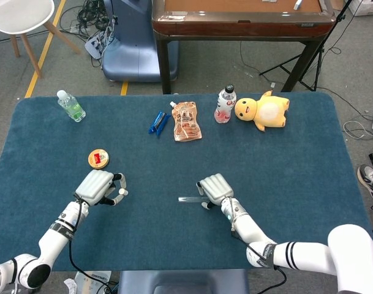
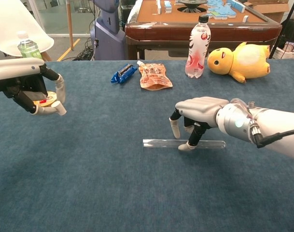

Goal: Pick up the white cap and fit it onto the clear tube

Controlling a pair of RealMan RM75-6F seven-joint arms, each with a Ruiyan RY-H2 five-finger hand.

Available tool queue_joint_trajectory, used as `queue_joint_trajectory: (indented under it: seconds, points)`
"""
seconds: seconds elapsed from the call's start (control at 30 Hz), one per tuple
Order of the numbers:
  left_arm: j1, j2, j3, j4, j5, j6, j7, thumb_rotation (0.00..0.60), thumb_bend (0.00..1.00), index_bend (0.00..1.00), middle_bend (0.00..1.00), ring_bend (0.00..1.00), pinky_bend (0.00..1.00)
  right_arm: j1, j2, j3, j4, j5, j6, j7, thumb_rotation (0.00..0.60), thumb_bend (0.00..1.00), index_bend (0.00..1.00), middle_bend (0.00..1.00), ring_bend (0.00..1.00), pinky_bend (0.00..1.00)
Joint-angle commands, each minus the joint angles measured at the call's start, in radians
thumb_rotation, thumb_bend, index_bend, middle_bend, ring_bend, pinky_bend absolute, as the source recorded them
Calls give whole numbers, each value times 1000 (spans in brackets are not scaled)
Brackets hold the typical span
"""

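Blue felt covers the tabletop [image 1: 308, 159], which takes up most of both views, with a grey floor and a wooden table behind it. Along its far edge lie a yellow plush duck [image 2: 238, 59], a pink-labelled bottle [image 2: 197, 46], an orange snack pouch [image 2: 155, 76] and a blue wrapper [image 2: 123, 73]; a green bottle [image 1: 70, 105] and a round tin [image 1: 98, 158] sit toward the left. Over the middle, the right robot hand [image 2: 197, 115] arches above the clear tube [image 2: 159, 143], fingertips [image 2: 183, 146] down on or just at it, though a firm grip cannot be told. That tube lies flat on the felt, stretched left to right. Near the tin, the left robot hand [image 2: 28, 82] is raised off the felt, pinching the small white cap [image 2: 61, 110] at its fingertips.
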Motion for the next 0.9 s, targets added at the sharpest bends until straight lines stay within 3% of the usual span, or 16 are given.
queue_joint_trajectory:
  seconds: [0.03,0.27,0.5,0.77,0.9]
  points:
    - [1,0,1,1,2,0,-2,600,316,526,1000,1000,1000,6,-7,-5,5,5,3,0,600,247,516,933,949,1000]
    - [4,0,1,5,7,-1,-9,600,316,526,1000,1000,1000,21,-22,-14,21,24,8,-5,600,286,536,934,950,1000]
    - [6,15,-16,0,2,2,-34,600,316,526,1000,1000,1000,13,-10,-1,9,-4,35,41,600,490,597,933,950,1000]
    - [8,58,-82,-25,-37,-7,-165,600,316,528,1000,1000,1000,-42,56,65,-64,-127,96,227,600,559,660,927,950,1000]
    - [5,86,-119,-44,-65,-41,-263,600,315,529,1000,1000,1000,-76,39,87,-52,-222,134,362,600,575,684,925,950,1000]
